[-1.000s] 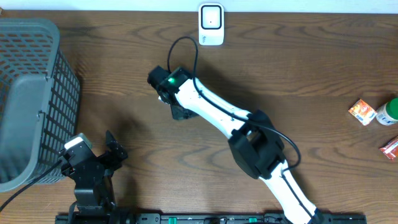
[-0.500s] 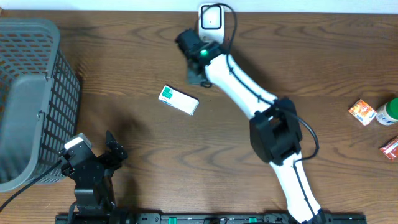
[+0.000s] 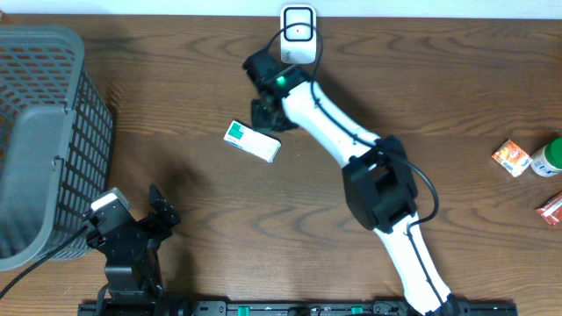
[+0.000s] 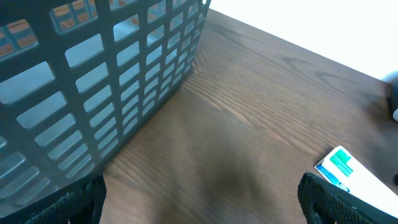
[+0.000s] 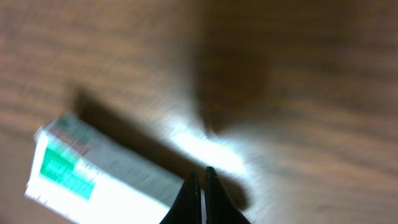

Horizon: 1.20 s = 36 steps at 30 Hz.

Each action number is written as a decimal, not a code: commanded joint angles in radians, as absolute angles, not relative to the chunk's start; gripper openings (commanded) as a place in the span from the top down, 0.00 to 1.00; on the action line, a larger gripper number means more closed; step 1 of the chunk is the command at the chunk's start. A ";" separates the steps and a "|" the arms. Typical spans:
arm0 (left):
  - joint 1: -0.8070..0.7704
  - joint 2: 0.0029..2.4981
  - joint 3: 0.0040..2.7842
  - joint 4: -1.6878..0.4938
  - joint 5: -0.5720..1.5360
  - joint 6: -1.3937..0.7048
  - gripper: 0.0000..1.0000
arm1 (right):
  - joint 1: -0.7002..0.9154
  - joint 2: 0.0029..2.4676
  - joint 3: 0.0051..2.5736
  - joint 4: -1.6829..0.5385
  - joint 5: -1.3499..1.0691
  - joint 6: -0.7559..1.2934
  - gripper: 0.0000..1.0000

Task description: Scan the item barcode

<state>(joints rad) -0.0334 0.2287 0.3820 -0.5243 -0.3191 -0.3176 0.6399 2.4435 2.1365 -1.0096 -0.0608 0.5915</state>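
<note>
- Flat on the dark wooden tabletop [image 3: 457,96], toward 11 o'clock from its middle: small white rectangular carton with a green label [image 3: 252,142], long side slanting from 10 to 4 o'clock, green end at 10.
- At the 12 o'clock edge, well apart from the carton: white rounded barcode scanner [image 3: 299,35], with a dark cable looping past it from the arm.
- Just off the carton's 1 o'clock side, between carton and scanner: right hand [image 3: 263,116], fingers pressed together, nothing between them.
- In the right wrist view, blurred: closed fingertips over the carton's near long edge; cannot tell whether touching it or just above.
- Across the tabletop from 5 o'clock up to 11: white right arm, covering the wood between the carton and the right side.
- At 9 o'clock, filling the left edge: tall grey plastic lattice basket [image 3: 53,132], near the carton but apart from it.
- At 7 o'clock, beside the basket's lower corner: left hand [image 3: 145,224], fingers spread wide, empty, low over bare wood; carton visible at the far right of its wrist view.
- At 3 o'clock, far from the carton: orange packet [image 3: 510,158], white bottle with a green cap [image 3: 548,158], red packet [image 3: 551,211], all close together.
</note>
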 commanded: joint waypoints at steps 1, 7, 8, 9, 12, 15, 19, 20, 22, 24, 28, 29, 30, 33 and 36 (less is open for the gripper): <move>-0.029 0.226 0.381 -0.524 -0.322 -0.320 0.01 | 0.701 2.441 2.132 -1.021 -0.072 0.595 0.99; -0.029 0.226 0.381 -0.524 -0.322 -0.320 0.01 | 0.778 2.441 2.132 -1.034 -0.073 0.594 0.99; -0.029 0.226 0.381 -0.524 -0.322 -0.320 0.01 | 0.788 2.441 2.132 -1.036 -0.077 0.594 0.99; -0.029 0.226 0.381 -0.524 -0.322 -0.320 0.01 | 0.799 2.441 2.132 -1.037 -0.083 0.594 0.99; -0.029 0.226 0.381 -0.524 -0.322 -0.320 0.01 | 0.824 2.441 2.132 -1.045 -0.080 0.600 0.99; -0.029 0.226 0.381 -0.524 -0.322 -0.320 0.01 | 0.835 2.440 2.132 -1.055 -0.054 0.645 0.99; -0.029 0.226 0.381 -0.524 -0.322 -0.320 0.01 | 0.831 2.439 2.153 -1.051 -0.080 0.650 0.99; -0.029 0.226 0.381 -0.524 -0.322 -0.320 0.02 | 0.828 2.439 2.164 -1.054 -0.099 0.650 0.99; -0.029 0.226 0.381 -0.524 -0.322 -0.320 0.01 | 0.821 2.439 2.192 -1.059 -0.169 0.651 0.99; -0.029 0.226 0.381 -0.524 -0.322 -0.320 0.01 | 0.813 2.439 2.219 -1.058 -0.256 0.661 0.99; -0.029 0.226 0.381 -0.524 -0.322 -0.320 0.01 | 0.809 2.439 2.238 -1.043 -0.336 0.684 0.99; -0.029 0.226 0.381 -0.524 -0.322 -0.320 0.01 | 0.809 2.439 2.239 -1.030 -0.339 0.683 0.99; -0.029 0.226 0.381 -0.524 -0.322 -0.320 0.01 | 0.809 2.439 2.239 -1.019 -0.329 0.683 0.99; -0.029 0.226 0.381 -0.524 -0.322 -0.320 0.01 | 0.809 2.439 2.239 -0.976 -0.262 0.683 0.92; -0.029 0.226 0.381 -0.524 -0.322 -0.320 0.01 | 0.811 2.442 2.236 -0.916 -0.184 0.665 0.82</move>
<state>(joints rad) -0.0334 0.2287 0.3820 -0.5243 -0.3191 -0.3176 0.8196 2.4435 2.2181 -0.9466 -0.2573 0.6743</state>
